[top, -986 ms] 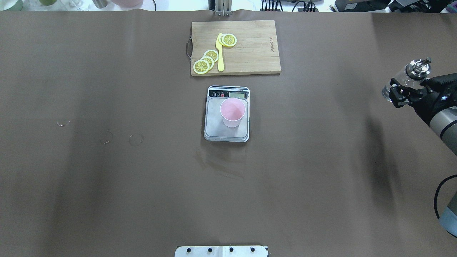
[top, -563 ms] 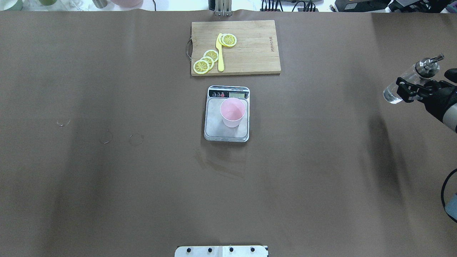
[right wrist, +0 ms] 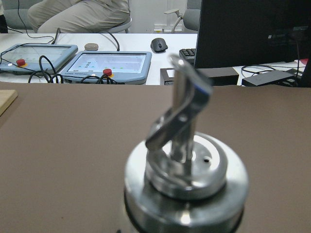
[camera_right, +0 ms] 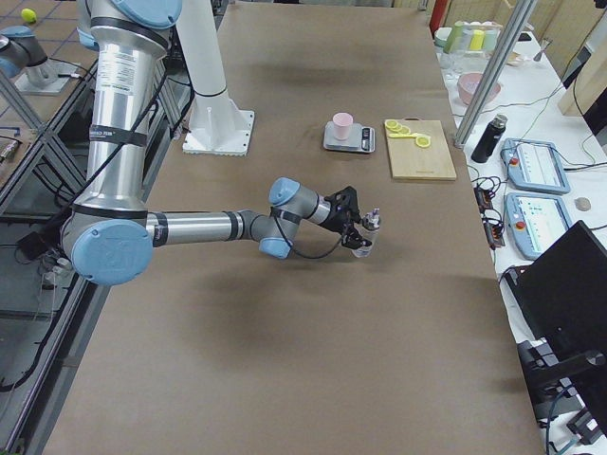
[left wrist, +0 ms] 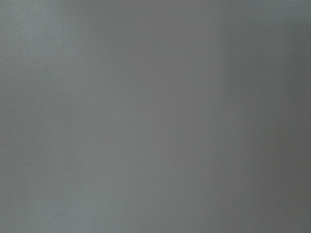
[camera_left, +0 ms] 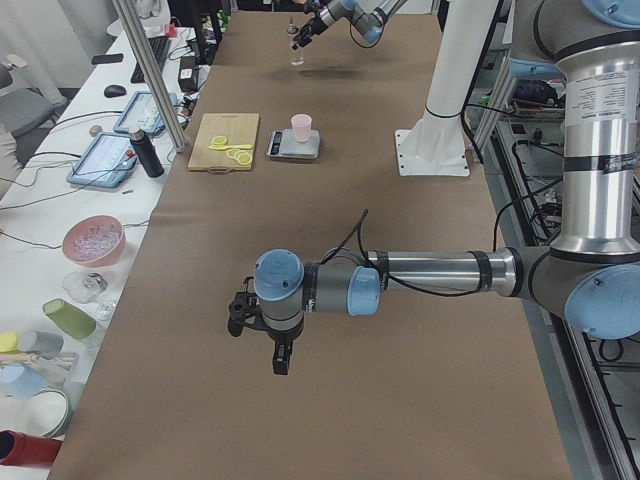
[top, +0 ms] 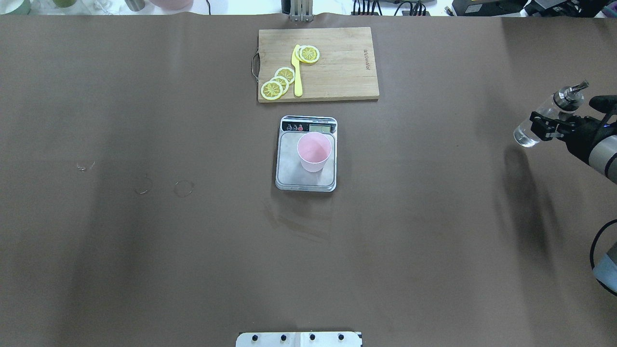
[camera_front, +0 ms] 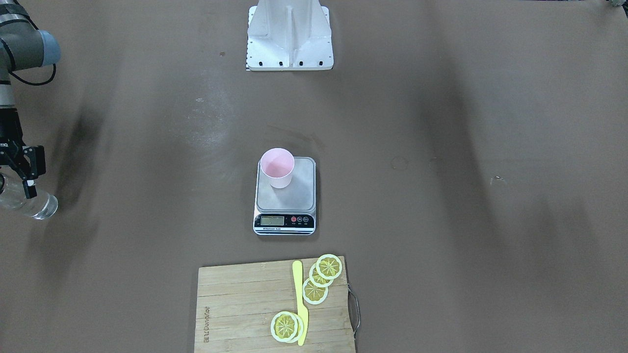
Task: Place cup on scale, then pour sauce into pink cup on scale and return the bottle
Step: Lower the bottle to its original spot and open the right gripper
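The pale pink cup stands upright on the grey scale at the table's middle; both also show in the front view, the cup on the scale. My right gripper is shut on the clear bottle at the table's far right, tilted, low over the table. The bottle's steel pourer cap fills the right wrist view. The colourless sauce shows in the bottle's base. My left gripper shows only in the exterior left view, away from the scale; I cannot tell whether it is open.
A wooden cutting board with lemon slices and a yellow knife lies just beyond the scale. The robot's white base stands at the near table edge. Faint ring marks lie on the left half.
My right gripper with the bottle has tilted and shifted slightly down in the overhead view; the bottle looks smaller, lower toward the table. Cup and scale have not moved.
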Available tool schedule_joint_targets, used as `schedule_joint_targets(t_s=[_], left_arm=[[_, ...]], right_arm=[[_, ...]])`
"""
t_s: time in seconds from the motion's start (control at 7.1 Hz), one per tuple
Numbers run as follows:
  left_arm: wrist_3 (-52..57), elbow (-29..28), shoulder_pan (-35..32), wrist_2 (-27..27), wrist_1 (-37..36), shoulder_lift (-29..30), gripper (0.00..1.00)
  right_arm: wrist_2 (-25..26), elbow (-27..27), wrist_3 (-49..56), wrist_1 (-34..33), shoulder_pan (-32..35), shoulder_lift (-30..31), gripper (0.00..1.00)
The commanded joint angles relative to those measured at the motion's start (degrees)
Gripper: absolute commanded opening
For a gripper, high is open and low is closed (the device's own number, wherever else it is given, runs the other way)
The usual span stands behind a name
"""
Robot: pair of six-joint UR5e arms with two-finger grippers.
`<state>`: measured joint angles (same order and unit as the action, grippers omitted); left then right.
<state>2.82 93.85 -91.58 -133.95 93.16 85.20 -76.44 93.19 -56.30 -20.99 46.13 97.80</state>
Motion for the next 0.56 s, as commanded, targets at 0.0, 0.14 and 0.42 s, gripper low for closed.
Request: schedule_joint_targets(t_s=[0.0, 0.14, 0.42], left_arm=[[0.00, -0.07, 0.09, 0.00, 0.00, -0.04, 0.98], [0.00, -0.07, 0.09, 0.00, 0.00, -0.04, 0.98], [0.00, -0.07, 0.09, 0.00, 0.00, -0.04, 0.98]], right_arm=[[-0.73, -2.74, -0.30, 1.21, 0.01, -1.12, 0.00], [-1.17, -3.62, -0.21, 1.21, 0.01, -1.30, 0.00], [-3.02, -4.33, -0.21, 1.21, 0.19, -1.74, 0.00]])
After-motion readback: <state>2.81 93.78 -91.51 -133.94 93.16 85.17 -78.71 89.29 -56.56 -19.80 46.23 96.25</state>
